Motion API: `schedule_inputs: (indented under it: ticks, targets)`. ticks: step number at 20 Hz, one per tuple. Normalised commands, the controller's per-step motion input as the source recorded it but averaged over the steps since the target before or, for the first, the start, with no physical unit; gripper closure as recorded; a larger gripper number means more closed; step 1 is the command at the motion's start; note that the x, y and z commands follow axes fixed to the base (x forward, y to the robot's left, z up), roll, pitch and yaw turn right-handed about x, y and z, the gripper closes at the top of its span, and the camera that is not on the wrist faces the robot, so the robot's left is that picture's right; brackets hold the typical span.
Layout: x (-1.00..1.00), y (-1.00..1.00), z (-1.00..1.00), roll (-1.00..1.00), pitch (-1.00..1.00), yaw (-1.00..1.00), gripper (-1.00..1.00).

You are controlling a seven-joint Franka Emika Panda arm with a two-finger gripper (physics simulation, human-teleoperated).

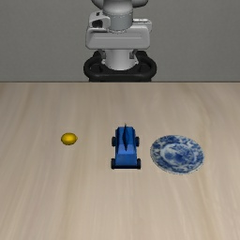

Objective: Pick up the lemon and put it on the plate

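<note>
We see the small round yellow lemon [68, 139] lying on the pale wooden desk [37, 202], at the exterior view's left. It is well apart from the blue-patterned round plate [177, 153] at the exterior view's right. A blue toy car [125, 148] sits between them. The tool [117, 39] is at the far side, and we cannot tell its state.

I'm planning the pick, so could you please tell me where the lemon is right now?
The lemon lies on the table at the exterior view's left, apart from the blue toy car at centre.
</note>
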Motion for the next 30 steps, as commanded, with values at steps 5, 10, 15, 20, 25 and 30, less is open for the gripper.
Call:
schedule_inputs:
  ticks: [5,10,15,20,25,30]
  targets:
    - [0.0,-1.0,0.0,0.0,0.0,0.0,-1.0]
    - [0.0,-1.0,0.0,0.0,0.0,0.0,-1.0]
    - [0.4,-0.6,0.0,0.0,0.0,0.0,-1.0]
    - [1.0,0.0,0.0,0.0,0.0,0.0,-1.0]
    - [0.6,0.0,-0.4,0.0,0.0,0.0,-1.0]
    - [0.0,0.0,-1.0,0.0,0.0,0.0,-1.0]
